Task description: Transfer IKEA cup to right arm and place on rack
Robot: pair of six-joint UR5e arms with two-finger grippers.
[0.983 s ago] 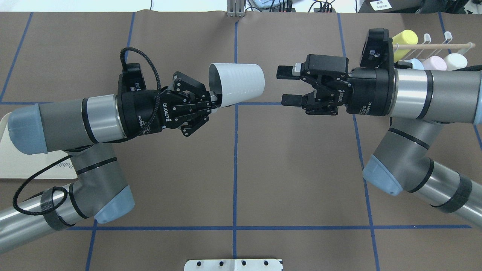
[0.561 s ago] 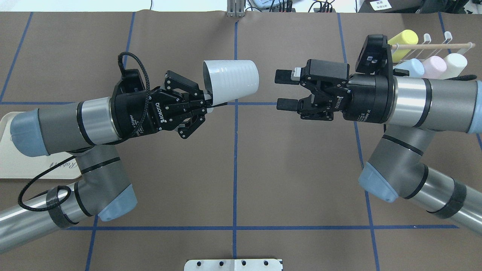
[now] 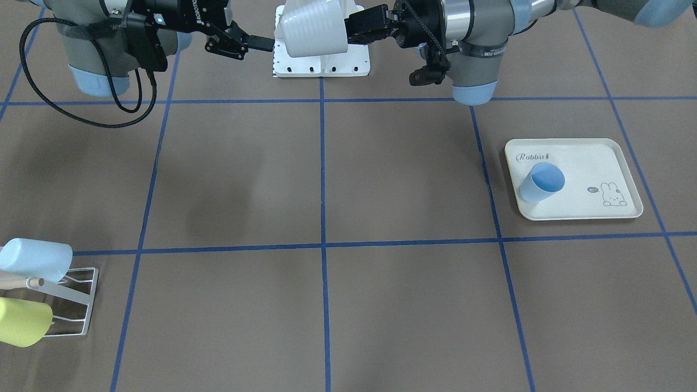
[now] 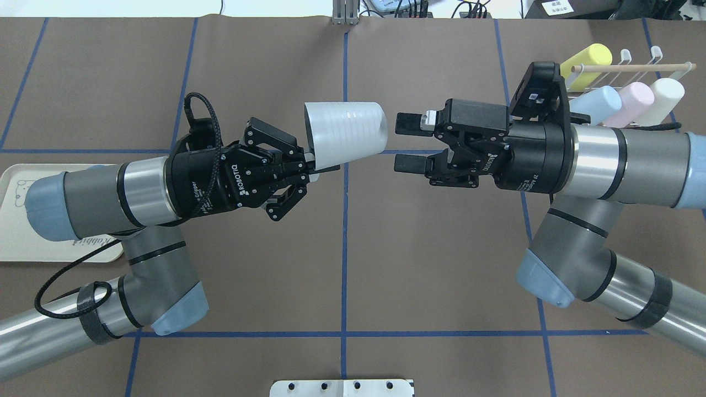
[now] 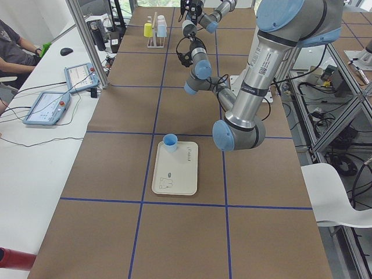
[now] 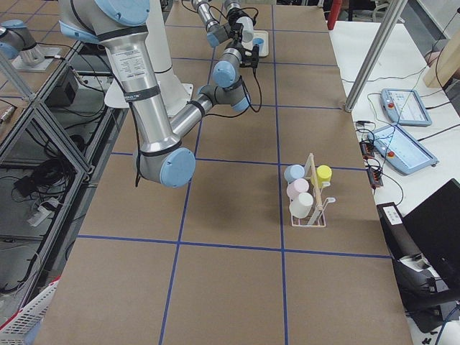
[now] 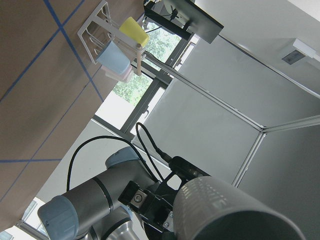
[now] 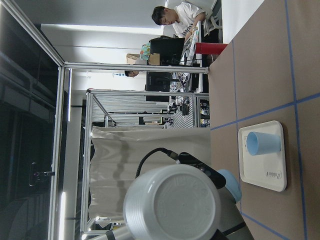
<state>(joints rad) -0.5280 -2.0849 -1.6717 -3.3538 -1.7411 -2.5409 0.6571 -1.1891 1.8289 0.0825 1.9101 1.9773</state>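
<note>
The white cup (image 4: 346, 134) is ribbed glossy plastic, the table cover (image 4: 430, 264) matt brown paper, the rack (image 4: 634, 68) white wire and pale wood.

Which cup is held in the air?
The white cup, pinched at its rim by the left gripper. The rest sit on the rack or the tray.

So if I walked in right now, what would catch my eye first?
A mid-air hand-over at the centre: the left hand holds a white cup sideways, its base toward the open right hand, which is just short of it. Next come the pastel cups on the white rack on the robot's right, and a lone blue cup on the rabbit tray on its left.
</note>
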